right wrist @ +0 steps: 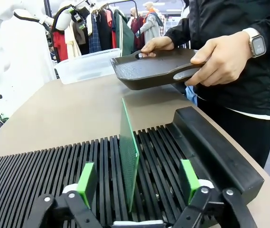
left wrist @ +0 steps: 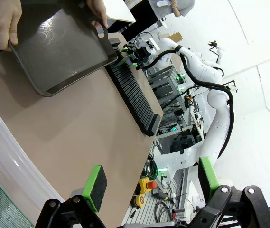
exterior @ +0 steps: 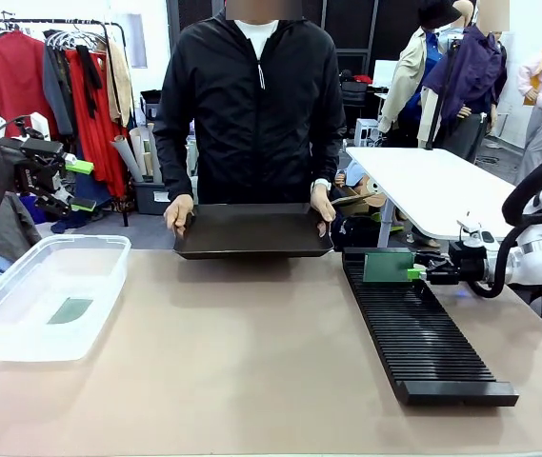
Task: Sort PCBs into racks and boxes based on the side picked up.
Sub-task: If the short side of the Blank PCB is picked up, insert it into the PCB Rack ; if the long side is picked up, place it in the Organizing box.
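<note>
Your count: 2 circuit boards, 1 rack, 1 tub, 1 tray, 2 grippers.

- Board 1 stands upright in a slot at the person's end of the black rack. Your right wrist view shows the right gripper spread open, its green pads clear of the board on either side — the front view only shows it at the rack's edge.
- Board 2 lies flat in the clear tub.
- Left gripper hangs open above the tub, holding nothing.
- Dark tray — held in both of the person's hands at the far edge.
</note>
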{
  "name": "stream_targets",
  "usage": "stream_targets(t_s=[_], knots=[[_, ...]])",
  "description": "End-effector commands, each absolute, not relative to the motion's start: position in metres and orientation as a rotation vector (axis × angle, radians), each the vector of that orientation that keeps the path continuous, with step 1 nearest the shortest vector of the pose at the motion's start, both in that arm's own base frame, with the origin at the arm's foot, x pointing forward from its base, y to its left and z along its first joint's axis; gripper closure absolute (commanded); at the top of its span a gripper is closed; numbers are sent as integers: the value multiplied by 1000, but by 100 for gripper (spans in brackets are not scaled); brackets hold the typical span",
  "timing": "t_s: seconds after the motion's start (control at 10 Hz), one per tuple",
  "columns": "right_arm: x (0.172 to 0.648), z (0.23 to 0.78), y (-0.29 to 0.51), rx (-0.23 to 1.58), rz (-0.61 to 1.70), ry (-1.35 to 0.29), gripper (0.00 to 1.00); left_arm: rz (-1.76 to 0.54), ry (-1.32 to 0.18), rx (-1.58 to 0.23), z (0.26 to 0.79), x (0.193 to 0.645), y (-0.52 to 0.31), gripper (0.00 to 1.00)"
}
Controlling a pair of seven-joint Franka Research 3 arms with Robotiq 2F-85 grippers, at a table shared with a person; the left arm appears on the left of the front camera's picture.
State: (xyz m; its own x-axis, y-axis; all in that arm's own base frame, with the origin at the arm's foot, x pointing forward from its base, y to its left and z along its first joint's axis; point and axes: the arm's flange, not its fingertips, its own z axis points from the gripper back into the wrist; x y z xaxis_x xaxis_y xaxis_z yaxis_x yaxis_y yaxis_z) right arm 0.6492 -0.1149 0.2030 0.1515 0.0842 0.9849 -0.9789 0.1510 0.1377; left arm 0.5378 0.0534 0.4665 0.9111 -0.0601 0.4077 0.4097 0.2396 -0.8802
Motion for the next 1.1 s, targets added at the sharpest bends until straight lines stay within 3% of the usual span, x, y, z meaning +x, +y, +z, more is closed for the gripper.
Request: stream_targets(t_s=[0.0,1.0], knots=[[642,209,-111,1097,1047,-1116,0,-329,-313,-1288,468,538,54,0],[649,204,-116,1099,1041,-1100,0,-329,-313,-1288,468,538,54,0]])
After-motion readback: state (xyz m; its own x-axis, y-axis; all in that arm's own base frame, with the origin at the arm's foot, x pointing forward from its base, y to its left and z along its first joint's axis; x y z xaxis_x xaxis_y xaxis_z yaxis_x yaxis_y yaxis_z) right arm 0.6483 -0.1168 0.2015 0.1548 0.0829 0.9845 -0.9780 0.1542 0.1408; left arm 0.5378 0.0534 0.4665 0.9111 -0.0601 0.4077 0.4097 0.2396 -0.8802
